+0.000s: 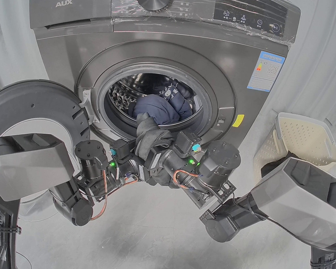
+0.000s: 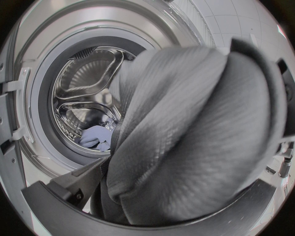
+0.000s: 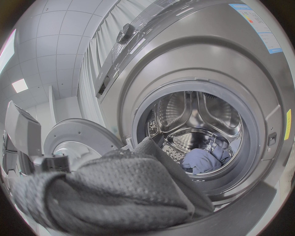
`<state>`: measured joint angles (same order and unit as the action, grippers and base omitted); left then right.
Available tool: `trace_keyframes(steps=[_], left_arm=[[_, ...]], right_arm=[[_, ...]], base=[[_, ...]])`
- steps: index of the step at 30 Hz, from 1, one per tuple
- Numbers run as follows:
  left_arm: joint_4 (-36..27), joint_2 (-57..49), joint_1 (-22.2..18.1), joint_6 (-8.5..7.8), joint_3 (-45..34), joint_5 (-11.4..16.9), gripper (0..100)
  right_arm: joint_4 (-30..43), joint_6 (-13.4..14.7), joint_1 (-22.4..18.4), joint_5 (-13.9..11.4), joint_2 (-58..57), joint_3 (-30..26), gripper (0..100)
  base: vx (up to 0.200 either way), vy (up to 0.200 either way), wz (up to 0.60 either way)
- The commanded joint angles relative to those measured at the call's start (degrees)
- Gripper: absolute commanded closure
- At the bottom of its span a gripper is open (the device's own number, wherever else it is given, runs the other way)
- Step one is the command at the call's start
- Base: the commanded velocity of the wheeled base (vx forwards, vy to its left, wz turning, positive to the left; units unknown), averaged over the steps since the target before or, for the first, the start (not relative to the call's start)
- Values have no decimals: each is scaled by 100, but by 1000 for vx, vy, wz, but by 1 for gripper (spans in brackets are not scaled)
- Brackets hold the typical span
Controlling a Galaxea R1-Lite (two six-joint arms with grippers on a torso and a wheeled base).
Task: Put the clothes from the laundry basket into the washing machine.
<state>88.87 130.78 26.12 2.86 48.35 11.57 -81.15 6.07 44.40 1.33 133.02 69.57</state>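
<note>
The washing machine (image 1: 158, 40) is the biggest thing here, and its round hole is wide open. The door (image 1: 32, 103) is swung out at 9 o'clock from the hole. The laundry basket (image 1: 306, 135) stands on the floor at 3 o'clock from the hole, partly hidden behind the right arm.

The grey cloth (image 1: 150, 137) is bunched at 6 o'clock on the rim of the hole. Its top tip just lies over the rim, and most of it is outside, hanging down between the two arms. Inside, the blue clothes (image 1: 159, 108) lie at the bottom of the drum, just behind the grey cloth.

The left claw (image 1: 132, 157) and the right claw (image 1: 162, 152) sit side by side under the rim, both against the grey cloth. The cloth covers them, so I cannot tell if either claw is pinching it or spread apart.

The step now looks like pulling the grey cloth out. To do it well, I think both arms should lift it a bit higher than the rim first. Then they should draw it back away from the hole, clear of the blue clothes. Letting go too soon could be bad, because the hanging part is heavy and may pull it all down to the floor. Watch that no corner stays on the rim.
</note>
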Motion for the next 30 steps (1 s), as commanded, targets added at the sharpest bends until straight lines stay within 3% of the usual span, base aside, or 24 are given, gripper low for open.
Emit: trace_keyframes(steps=[1,15,16,20,24,30], left_arm=[[-1,325,-20,4,201,-32,0],[-1,378,-99,-5,228,-85,0],[-1,378,-99,-5,263,-111,100],[-1,334,-108,-5,298,-120,100],[8,220,-222,30,272,-287,100],[8,-141,-354,100,113,-296,100]], right_arm=[[-23,17,174,96,-128,-110,100],[-23,78,174,113,-180,-110,100],[-23,78,166,113,-172,-110,100],[-23,87,122,113,-172,-119,100],[-23,140,-168,122,-303,-146,100],[-23,149,-467,122,-453,-480,100]], base=[[0,0,0],[0,0,0],[0,0,0],[0,0,0],[0,0,0],[0,0,0]])
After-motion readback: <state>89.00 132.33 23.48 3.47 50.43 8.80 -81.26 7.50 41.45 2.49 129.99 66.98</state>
